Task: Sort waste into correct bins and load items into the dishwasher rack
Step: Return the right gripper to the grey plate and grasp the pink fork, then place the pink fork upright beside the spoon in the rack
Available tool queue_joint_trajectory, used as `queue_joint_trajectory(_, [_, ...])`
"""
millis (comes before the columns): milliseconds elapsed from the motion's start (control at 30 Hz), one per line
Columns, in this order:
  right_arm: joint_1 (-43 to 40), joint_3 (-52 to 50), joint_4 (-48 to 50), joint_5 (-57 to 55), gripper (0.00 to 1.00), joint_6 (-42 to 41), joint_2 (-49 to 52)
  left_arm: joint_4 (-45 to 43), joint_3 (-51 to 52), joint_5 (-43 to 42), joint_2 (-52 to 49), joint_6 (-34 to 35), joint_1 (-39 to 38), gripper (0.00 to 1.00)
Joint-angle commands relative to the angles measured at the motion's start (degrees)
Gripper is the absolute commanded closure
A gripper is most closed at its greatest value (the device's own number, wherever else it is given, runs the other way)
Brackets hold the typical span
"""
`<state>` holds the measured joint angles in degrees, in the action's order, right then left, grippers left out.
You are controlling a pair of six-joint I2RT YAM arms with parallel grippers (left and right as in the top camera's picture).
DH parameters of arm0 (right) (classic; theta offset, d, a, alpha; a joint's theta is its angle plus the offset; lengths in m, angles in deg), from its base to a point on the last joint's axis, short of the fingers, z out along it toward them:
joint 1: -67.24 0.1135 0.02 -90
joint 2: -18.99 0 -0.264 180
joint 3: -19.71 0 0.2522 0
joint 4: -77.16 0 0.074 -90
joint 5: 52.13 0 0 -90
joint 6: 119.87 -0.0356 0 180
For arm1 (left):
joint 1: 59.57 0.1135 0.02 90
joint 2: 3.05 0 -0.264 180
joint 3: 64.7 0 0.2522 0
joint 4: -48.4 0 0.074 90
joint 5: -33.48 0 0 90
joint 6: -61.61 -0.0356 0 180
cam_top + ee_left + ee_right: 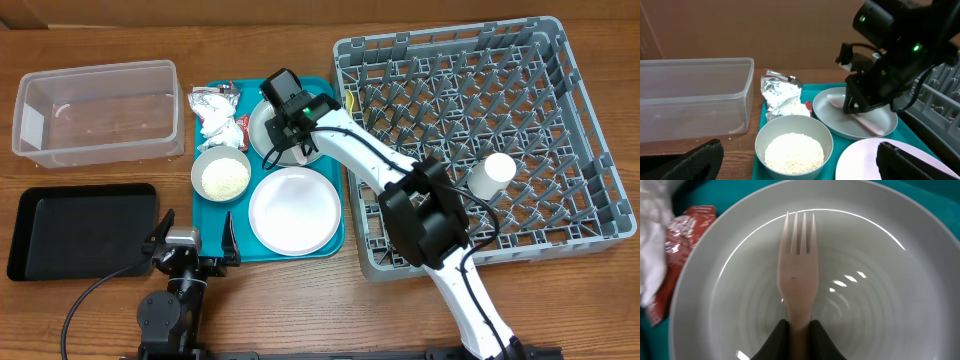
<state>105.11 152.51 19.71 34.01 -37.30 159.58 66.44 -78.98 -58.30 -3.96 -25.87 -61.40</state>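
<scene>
— Well, right gripper [800, 332]?
— Clamped on the white fork [799, 265] handle; fork on grey-green plate [880, 310], far side of teal tray [208, 218].
— Left gripper [195, 250]?
— Jaws wide, empty; near edge, right of black tray [80, 230].

Right arm [372, 160] slants over the rack [540, 250] near-left corner and the teal tray [210, 225] back end, blocking that lane. Right gripper [799, 327], pinched on the white fork [796, 265], covers the grey-green plate [890, 280]. Bowl [197, 172] and white plate [294, 210] open from above. Napkin [212, 118] probably reachable from the left, tight. Rack pegs free except around the cup [492, 175]. Left gripper [195, 232], fingers wide, is between the black and teal trays.
</scene>
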Motion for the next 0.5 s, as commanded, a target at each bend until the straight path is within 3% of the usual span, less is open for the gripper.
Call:
queue_joint_trajectory(0, [-0.4, 3.5, -2.6, -0.6, 0.96, 0.2, -10.3, 0.0, 0.2, -0.6, 0.2, -1.1, 0.3, 0.00])
queue_joint_trajectory(233, [-1.0, 3.6, -13.1, -4.2, 0.96, 0.1, -21.8, 0.0, 0.2, -0.6, 0.2, -1.1, 0.3, 0.00])
queue_joint_trajectory(467, [-6.4, 2.4, -20.1, -6.0, 0.96, 0.0, -21.8, 0.0, 0.2, -0.6, 0.2, -1.1, 0.3, 0.00])
